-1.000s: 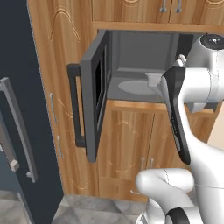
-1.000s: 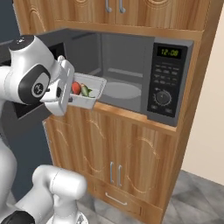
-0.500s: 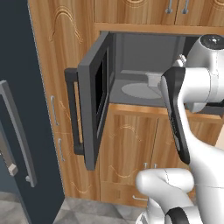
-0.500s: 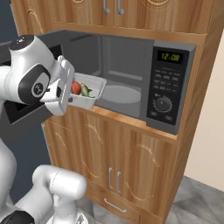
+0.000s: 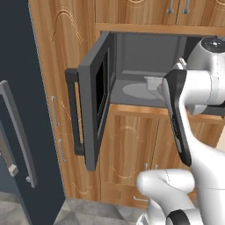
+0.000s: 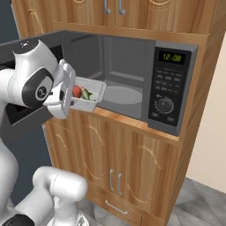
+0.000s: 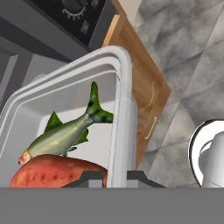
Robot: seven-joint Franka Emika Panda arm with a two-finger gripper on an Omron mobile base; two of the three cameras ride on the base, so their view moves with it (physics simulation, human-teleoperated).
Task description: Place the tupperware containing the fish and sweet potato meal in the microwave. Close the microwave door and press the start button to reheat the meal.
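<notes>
Holding the tupperware (image 6: 89, 93) by its wall, my gripper (image 7: 116, 176) has its jaws nearly closed, one finger on each side of the rim. The box hangs tilted at the mouth of the microwave (image 6: 132, 84), above the wooden shelf edge (image 6: 128, 121). Inside lie a green fish (image 7: 65, 131) and a reddish sweet potato (image 7: 57, 171). The grey turntable (image 6: 119, 94) sits further in. The microwave door (image 5: 99, 94) stands swung wide. Wooden cabinets (image 6: 128, 163) surround it, over grey floor tiles (image 7: 192, 78).
</notes>
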